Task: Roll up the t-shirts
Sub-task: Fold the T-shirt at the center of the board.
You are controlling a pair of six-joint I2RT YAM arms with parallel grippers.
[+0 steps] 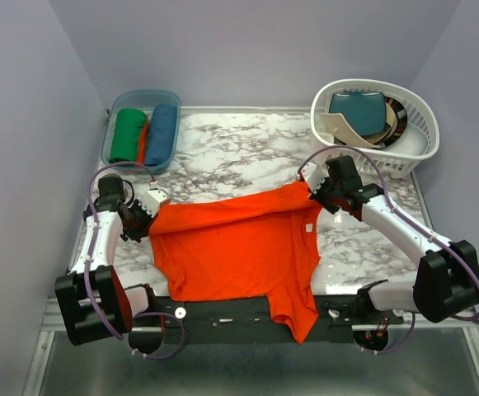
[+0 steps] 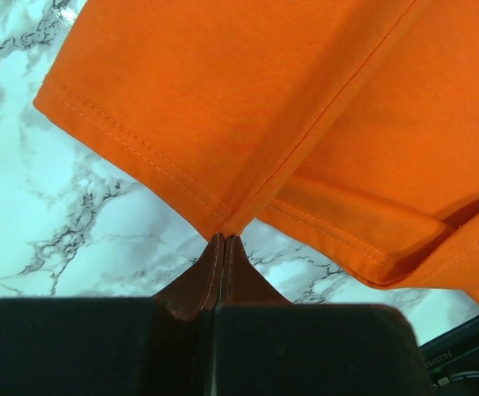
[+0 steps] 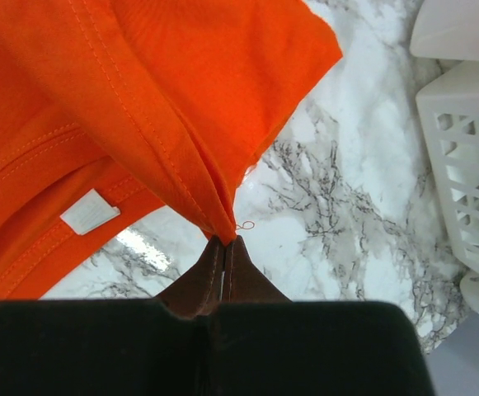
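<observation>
Your left gripper [image 2: 224, 241] has its fingers pressed together on a hemmed corner of the orange shirt [image 1: 239, 247], at the shirt's left edge. Your right gripper [image 3: 225, 242] pinches a fold at the shirt's far right corner, near the white label [image 3: 89, 211]. The shirt lies spread across the near middle of the marble table [image 1: 247, 153], with part of it hanging over the near edge. At far left, a green roll [image 1: 127, 134] and a blue roll [image 1: 162, 134] sit in a clear bin [image 1: 105, 144]. A white basket [image 1: 412, 157] stands far right.
</observation>
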